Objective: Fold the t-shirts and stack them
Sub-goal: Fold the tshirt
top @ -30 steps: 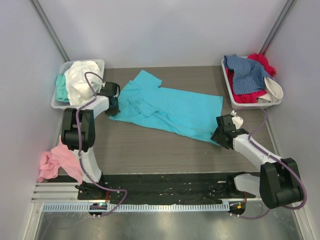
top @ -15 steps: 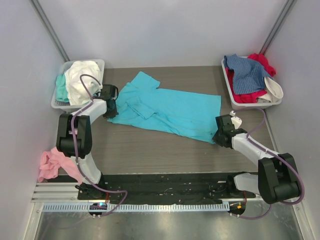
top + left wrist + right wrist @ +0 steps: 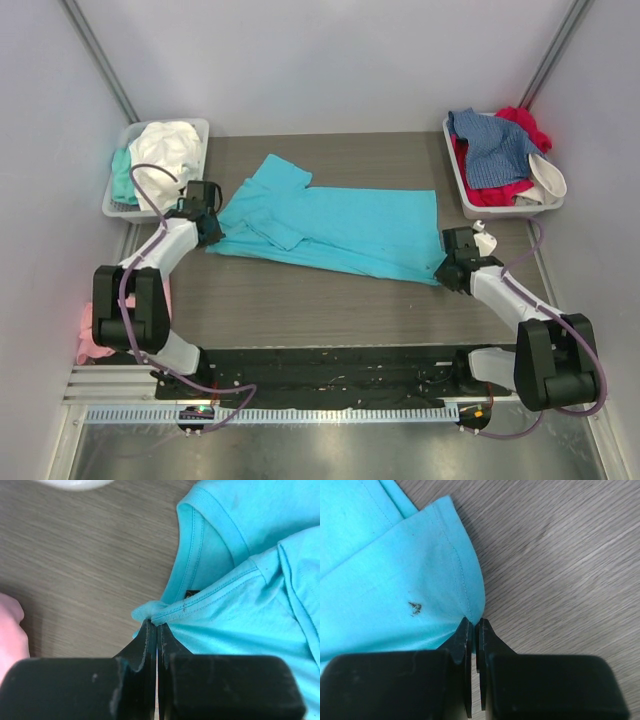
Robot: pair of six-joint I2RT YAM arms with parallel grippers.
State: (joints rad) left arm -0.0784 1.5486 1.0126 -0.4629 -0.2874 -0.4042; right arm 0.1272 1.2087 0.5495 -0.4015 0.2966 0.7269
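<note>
Across the middle of the surface (image 3: 300, 300) I see the turquoise t-shirt (image 3: 340, 225) lying spread out. My left claw (image 3: 156, 626) is clenched on its edge beside the collar; my right claw (image 3: 474, 624) pinches the hem at the opposite end.

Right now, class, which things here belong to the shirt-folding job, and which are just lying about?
Belongs to the job: turquoise shirt, pinched by the left gripper and right gripper.
Just lying about: white shirt; mint shirt; blue shirt; red shirt; pink shirt; left tray; right tray; table.
</note>
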